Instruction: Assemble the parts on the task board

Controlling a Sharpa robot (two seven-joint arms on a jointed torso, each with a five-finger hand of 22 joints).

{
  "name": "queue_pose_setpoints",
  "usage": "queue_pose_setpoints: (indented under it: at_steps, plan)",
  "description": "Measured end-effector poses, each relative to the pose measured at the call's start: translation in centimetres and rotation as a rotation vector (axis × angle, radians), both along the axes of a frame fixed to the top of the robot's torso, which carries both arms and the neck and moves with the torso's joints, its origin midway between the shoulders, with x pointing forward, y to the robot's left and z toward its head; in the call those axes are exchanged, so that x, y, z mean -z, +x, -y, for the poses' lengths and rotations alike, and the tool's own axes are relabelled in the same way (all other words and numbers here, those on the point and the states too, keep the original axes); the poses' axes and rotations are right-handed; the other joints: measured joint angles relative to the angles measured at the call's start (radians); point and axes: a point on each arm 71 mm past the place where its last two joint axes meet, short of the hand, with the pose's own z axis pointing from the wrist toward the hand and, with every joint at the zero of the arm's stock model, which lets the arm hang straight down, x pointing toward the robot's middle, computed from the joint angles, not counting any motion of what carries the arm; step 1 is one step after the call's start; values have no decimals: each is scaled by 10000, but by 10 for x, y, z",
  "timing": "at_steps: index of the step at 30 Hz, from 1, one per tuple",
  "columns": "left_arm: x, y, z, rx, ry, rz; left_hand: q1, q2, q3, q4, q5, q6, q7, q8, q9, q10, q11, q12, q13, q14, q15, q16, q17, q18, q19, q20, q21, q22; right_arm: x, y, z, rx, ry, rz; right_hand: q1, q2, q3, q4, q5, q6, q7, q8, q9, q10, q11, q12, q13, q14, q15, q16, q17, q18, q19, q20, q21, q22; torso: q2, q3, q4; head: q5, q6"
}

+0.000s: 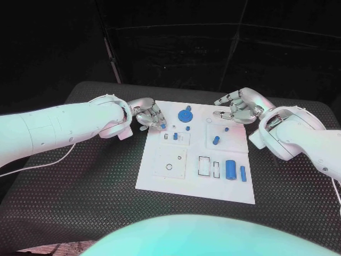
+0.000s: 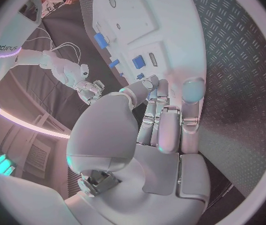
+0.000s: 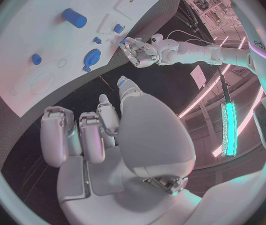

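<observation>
The white rectangular task board [image 1: 159,176] sits mid-table on the black diamond-textured rubber mat [image 1: 78,186], dark room behind, its long axis running away from the robot. The left hand [image 1: 147,116] pinches a small blue part [image 1: 162,126] at the board's far-left corner. The right hand [image 1: 240,105] hovers curled and empty over the far-right edge; its wrist view adds pink and teal light strips [image 3: 228,130].

Two bulky glossy white arms, rounded shell segments, dark seams at joints. Left silver many-fingered hand [image 1: 146,116], right silver many-fingered hand [image 1: 240,105]: metallic segmented fingers, pale rounded fingertip pads [image 2: 193,90]. Smooth white dome-shaped palm cover [image 3: 148,135]. Thin white cable [image 1: 48,160] trails under left arm; another beside right arm.
</observation>
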Motion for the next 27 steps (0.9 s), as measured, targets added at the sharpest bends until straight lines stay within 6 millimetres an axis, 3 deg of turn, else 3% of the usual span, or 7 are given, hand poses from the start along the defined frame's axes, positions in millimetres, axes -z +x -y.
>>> queue_pose_setpoints:
  at_steps: [9,10,11,19,21,27]
  plan:
    - [3,0,-1,317,375,-217,1,-1,13,13,-6,-17,17,-50,0,-35,36,-79,-11,0,0,0,-17,1,0,0,0,22,0,0,-1,-16,-5,-16,0,0,0,0,0,0,0,0,0,0,0,0,0,0,0,0,0,0,0,0,0,0,-6,-6,5,25,0]
    - [3,0,0,344,410,-224,1,-1,14,14,-6,-19,19,-67,0,-35,36,-115,-19,0,0,0,-17,-90,0,0,0,31,0,0,-1,-15,-6,-18,0,0,0,0,0,0,0,0,0,0,0,0,0,0,0,0,-1,1,0,0,0,0,-7,-7,5,28,0]
    - [3,0,0,372,440,-229,1,-2,153,153,-17,-32,33,-75,0,-35,36,-118,-35,0,0,0,-17,-154,0,0,0,32,0,0,0,-14,-8,-19,0,0,0,0,0,0,0,0,0,0,0,0,0,0,0,0,-1,1,0,0,0,0,-7,-9,5,30,-1]
    - [5,1,2,518,631,-232,2,-4,469,470,15,-19,44,44,61,-95,49,-195,-69,0,0,0,-43,-154,0,0,49,89,1,0,-1,-23,-10,-28,0,0,0,0,0,0,0,0,0,0,0,0,0,0,0,0,-1,0,0,0,0,0,-5,-9,5,34,1]
    - [4,2,2,517,645,-208,-1,2,553,544,81,314,222,95,437,-111,37,-255,-85,24,24,0,-47,-155,0,0,77,96,1,0,-1,-25,-11,-31,0,0,0,0,0,0,0,0,0,0,0,0,0,0,0,0,-1,0,0,0,0,0,-3,-9,4,30,1]
    - [4,3,3,537,684,-184,-12,13,580,522,84,273,266,-20,378,-145,71,-357,-118,36,37,0,-63,-154,0,0,77,133,1,1,-1,-33,-12,-37,0,0,0,-1,0,0,0,0,0,0,0,0,0,0,0,0,-1,1,0,0,0,0,-2,-9,4,26,2]
